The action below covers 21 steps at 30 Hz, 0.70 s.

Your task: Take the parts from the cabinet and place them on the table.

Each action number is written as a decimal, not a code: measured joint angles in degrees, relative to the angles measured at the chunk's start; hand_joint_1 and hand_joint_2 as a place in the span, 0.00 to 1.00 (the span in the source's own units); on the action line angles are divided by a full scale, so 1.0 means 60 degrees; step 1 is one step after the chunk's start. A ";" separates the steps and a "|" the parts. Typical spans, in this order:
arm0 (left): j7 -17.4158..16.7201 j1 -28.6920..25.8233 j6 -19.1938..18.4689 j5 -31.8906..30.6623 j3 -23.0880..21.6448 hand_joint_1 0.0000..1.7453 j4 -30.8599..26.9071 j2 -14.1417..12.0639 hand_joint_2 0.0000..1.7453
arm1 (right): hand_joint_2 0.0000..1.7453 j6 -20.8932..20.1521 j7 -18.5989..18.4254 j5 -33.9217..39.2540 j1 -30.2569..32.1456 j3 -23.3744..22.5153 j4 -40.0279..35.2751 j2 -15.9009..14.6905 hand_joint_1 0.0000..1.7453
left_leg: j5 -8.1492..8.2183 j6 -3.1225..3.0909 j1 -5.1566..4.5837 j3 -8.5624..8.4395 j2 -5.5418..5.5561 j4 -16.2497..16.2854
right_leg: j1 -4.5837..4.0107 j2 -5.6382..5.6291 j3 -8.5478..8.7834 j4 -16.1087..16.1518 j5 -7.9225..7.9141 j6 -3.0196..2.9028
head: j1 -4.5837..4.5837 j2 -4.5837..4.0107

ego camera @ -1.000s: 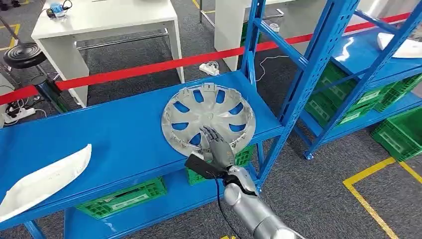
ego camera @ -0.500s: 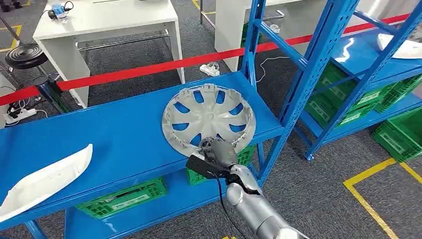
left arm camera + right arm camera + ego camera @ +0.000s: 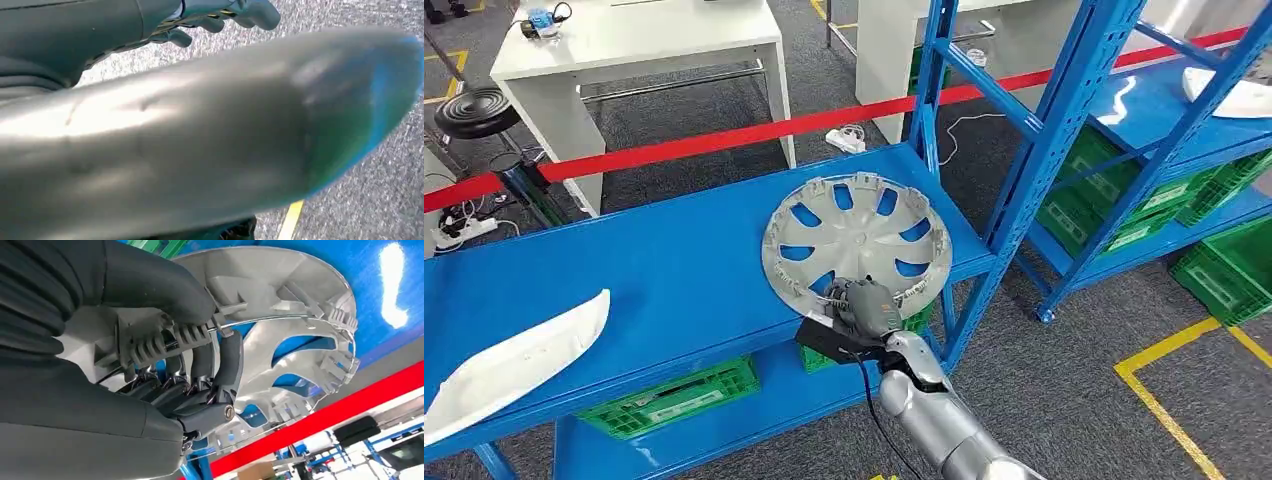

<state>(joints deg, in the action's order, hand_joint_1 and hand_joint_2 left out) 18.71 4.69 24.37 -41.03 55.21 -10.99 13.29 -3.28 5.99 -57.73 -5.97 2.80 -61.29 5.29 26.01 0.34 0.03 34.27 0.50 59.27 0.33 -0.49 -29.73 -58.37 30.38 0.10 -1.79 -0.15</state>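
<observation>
A silver hubcap [image 3: 859, 240] lies inner side up on the blue cabinet shelf [image 3: 654, 260], near the shelf's right front corner. My right hand [image 3: 864, 305] grips its near rim from the front. In the right wrist view the thumb [image 3: 160, 285] lies over the rim and the fingers [image 3: 230, 360] curl under it, clamping the hubcap [image 3: 300, 300]. A white curved part [image 3: 514, 360] rests at the shelf's left end. My left hand [image 3: 225, 15] hangs over the grey floor with its fingers loosely apart and nothing in them.
A blue upright post [image 3: 1024, 170] stands just right of the hubcap. Green crates [image 3: 674, 395] sit on the lower shelf. Red barrier tape [image 3: 724, 140] runs behind the cabinet, with white tables [image 3: 634, 40] beyond. A second rack at right carries another white part [image 3: 1234, 95].
My right hand's fingers were spread over the hubcap and have closed around its near rim. The hubcap has since shifted slightly to the right.
</observation>
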 joint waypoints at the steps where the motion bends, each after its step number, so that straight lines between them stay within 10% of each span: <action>1: 0.0000 0.0000 0.0076 -0.0050 0.0000 0.00 0.0000 0.0003 0.00 | 1.00 0.0123 0.0018 -0.0115 0.0003 0.0004 0.0000 -0.0014 1.00 | 0.0000 0.0000 0.0000 0.0001 0.0000 0.0000 | 0.0000 0.0001 0.0000 0.0000 0.0000 0.0000 | 0.0000 -0.0003; 5: 0.0055 0.0000 0.0547 -0.0328 0.0000 0.00 -0.0004 0.0022 0.00 | 1.00 0.0510 0.0022 -0.0441 0.0007 0.0011 0.0000 -0.0029 1.00 | 0.0000 0.0000 -0.0001 0.0002 0.0001 0.0000 | 0.0001 0.0002 -0.0002 0.0000 0.0000 0.0000 | 0.0000 0.0000; 6: 0.0098 -0.0001 0.0773 -0.0419 -0.0004 0.00 -0.0004 0.0029 1.00 | 1.00 0.0660 0.0018 -0.0576 0.0009 0.0011 0.0000 -0.0051 1.00 | 0.0000 0.0000 -0.0001 0.0002 0.0001 0.0000 | 0.0001 0.0002 -0.0002 0.0000 0.0000 0.0000 | 0.0000 -0.0004; 7: 0.0146 -0.0001 0.0937 -0.0492 -0.0004 0.00 -0.0004 0.0033 0.00 | 1.00 0.0798 0.0000 -0.0714 0.0010 0.0011 -0.0004 -0.0062 1.00 | 0.0000 0.0000 -0.0001 0.0002 0.0001 0.0000 | 0.0001 0.0002 -0.0002 0.0000 0.0000 0.0000 | 0.0000 -0.0004; 21: 0.0113 -0.0010 0.1931 -0.1111 -0.0193 0.00 0.0000 0.0080 0.00 | 1.00 0.2434 0.0233 -0.2142 0.0075 0.0015 -0.0285 -0.0117 1.00 | 0.0001 0.0001 -0.0001 0.0008 0.0002 -0.0005 | 0.0001 0.0003 -0.0010 0.0000 0.0001 -0.0001 | 0.0000 -0.0004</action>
<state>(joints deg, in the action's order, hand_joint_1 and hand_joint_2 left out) 19.39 4.63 35.96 -47.69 54.05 -10.99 13.77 11.33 7.39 -70.58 -5.52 2.89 -62.99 4.59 26.01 0.35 0.02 34.32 0.51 59.24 0.33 -0.47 -29.79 -58.37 30.38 0.10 -1.79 -0.17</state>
